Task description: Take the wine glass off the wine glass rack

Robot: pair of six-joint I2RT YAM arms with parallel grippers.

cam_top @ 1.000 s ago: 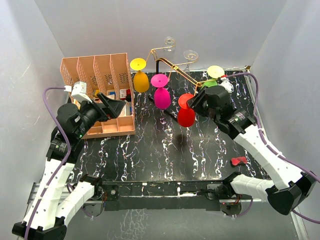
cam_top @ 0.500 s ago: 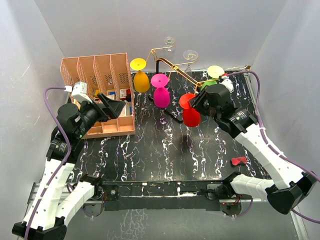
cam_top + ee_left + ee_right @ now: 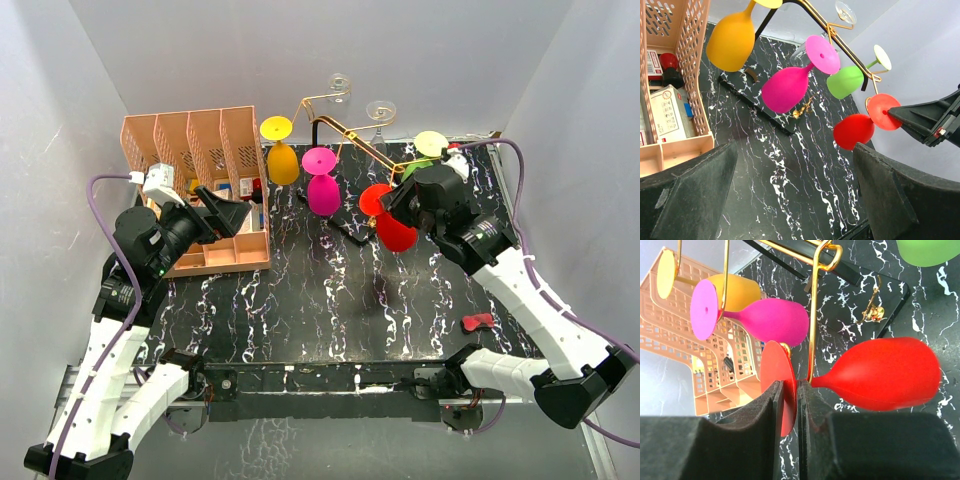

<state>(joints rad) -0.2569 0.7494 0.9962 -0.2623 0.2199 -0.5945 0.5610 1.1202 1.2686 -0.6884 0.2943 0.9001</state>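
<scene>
At far left, the left gripper (image 3: 795, 150) is hanging wide open and holding nothing, well away from the rack, with the peach file organiser (image 3: 190, 150) just beside it. Moving right, a yellow-orange wine glass (image 3: 282, 162) and a magenta wine glass (image 3: 323, 195) are dangling bowl-down from the wine glass rack (image 3: 352, 140), off to the left of the right gripper (image 3: 790, 390). That gripper is pinching the flat foot of the red wine glass (image 3: 880, 372) edge-on between its closed fingers. The glass is tilting, its stem is crossing a gold wire arm just ahead of the fingers, and its bowl is hanging over the tabletop (image 3: 300, 290), so it looks not yet free of the rack.

The risks are gathering here. The thin, slick foot is probably giving little purchase, and a pull at an angle to the wire could catch the stem on the scroll end. That could twist the glass out of the grip, or drag the light rack along and shake its neighbours loose. A green wine glass (image 3: 847, 81) is hanging just to the gripper's right, near enough for the wrist to clip it.
</scene>
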